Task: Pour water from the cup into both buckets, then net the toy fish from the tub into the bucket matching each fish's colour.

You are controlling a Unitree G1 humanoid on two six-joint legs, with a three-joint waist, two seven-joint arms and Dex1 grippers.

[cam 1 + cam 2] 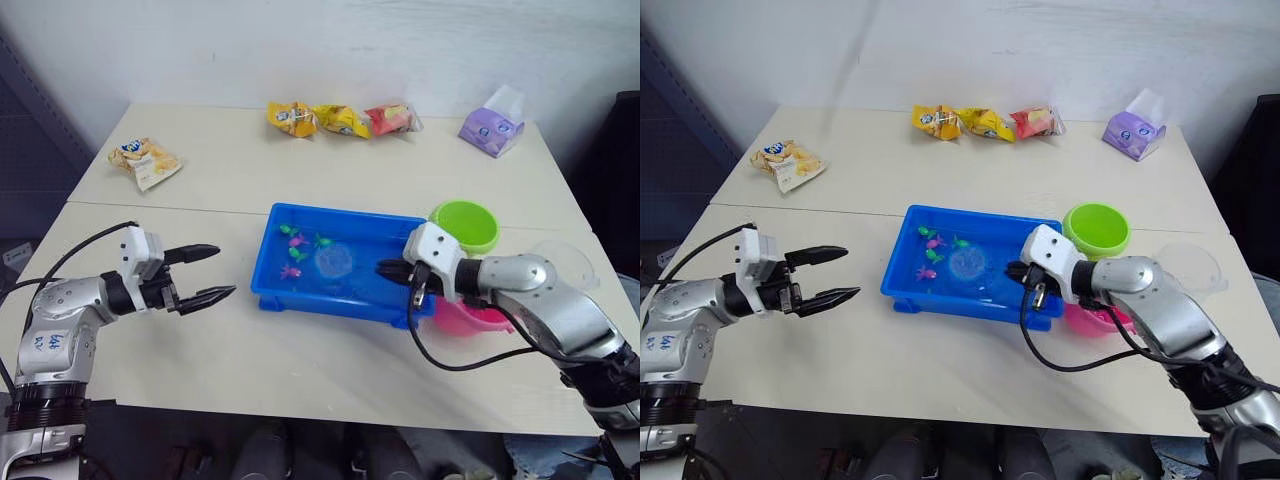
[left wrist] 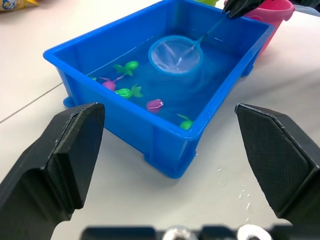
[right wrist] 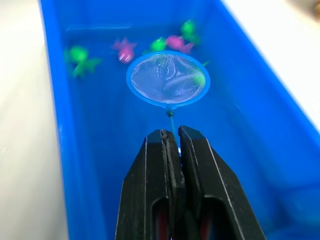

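Blue plastic forms the tub (image 1: 345,290), which is placed on the table (image 1: 230,340) with water and small green and pink toy fish (image 2: 129,92) inside. The net (image 3: 167,80) is held by its thin handle between the closed fingers of the right gripper (image 3: 170,137), its hoop lowered over the water. The left gripper (image 1: 205,272) is kept wide apart, beside the tub. The green bucket (image 1: 467,225) and the pink bucket (image 1: 470,318) are seen just beside the tub, near the cup (image 1: 565,262).
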